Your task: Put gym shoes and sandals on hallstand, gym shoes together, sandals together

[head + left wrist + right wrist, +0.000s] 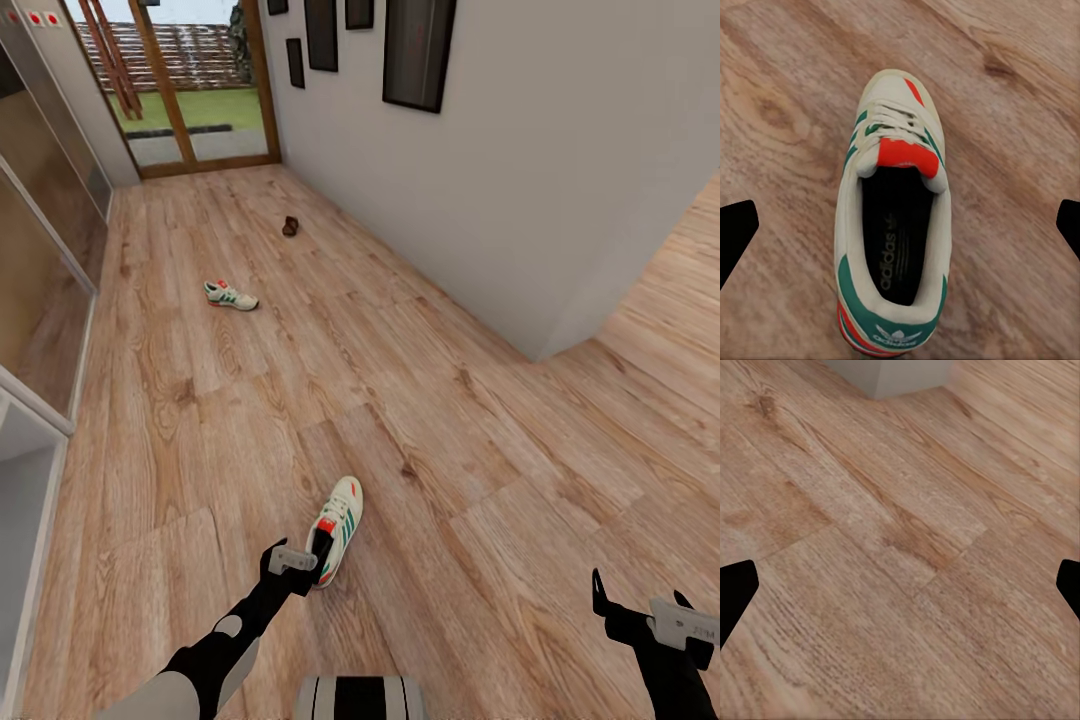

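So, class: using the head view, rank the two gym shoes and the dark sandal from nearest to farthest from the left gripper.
1. Near gym shoe, right by the left gripper.
2. Far gym shoe, mid-corridor.
3. Sandal, farther on, towards the wall.

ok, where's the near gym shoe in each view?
Head view: near gym shoe low centre, just ahead of the left gripper.
Left wrist view: centred, heel toward the camera, between the open fingertips.
Right wrist view: no shoe, just floor.
Shared landmark: wood-grain plank floor.

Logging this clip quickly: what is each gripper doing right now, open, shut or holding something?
Left gripper: open, above the near gym shoe, not gripping it.
Right gripper: open, empty, over the corridor floor.
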